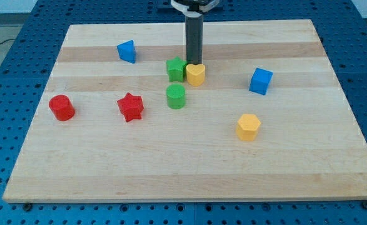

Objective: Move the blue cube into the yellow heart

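Pale wooden board lies on a blue perforated bench, and all the blocks sit on the board. I end in a dark rod that comes down from the view's top, and my tip meets the wood right behind the yellow heart, touching it or very nearly so (the heart's top edge hides the exact meeting point). I carry no hand at all, so nothing is grasped; the rod only stands against the blocks. Just to the view's left of the heart, and touching it, sits a green block of blocky, star-like outline; my tip is just beside its upper right corner. Below that pair, a little apart, stands a green cylinder. The blue cube rests well to the view's right of the heart, with bare wood between them, and my tip is nowhere near it. A second blue block, wedge-like in shape, lies toward the view's upper left. A red star and a red cylinder sit on the view's left side, the cylinder nearest the edge. A yellow hexagonal block lies below the blue cube, toward the view's bottom right.
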`<action>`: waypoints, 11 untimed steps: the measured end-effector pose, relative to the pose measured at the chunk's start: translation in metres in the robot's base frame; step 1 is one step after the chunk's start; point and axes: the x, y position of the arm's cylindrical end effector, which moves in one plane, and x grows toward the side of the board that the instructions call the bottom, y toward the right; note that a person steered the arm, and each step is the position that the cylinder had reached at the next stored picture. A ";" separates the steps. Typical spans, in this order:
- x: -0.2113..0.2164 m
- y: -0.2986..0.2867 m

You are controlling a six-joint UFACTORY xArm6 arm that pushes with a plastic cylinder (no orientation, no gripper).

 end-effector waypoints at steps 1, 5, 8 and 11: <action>-0.012 0.060; 0.060 0.190; 0.056 0.049; 0.065 0.015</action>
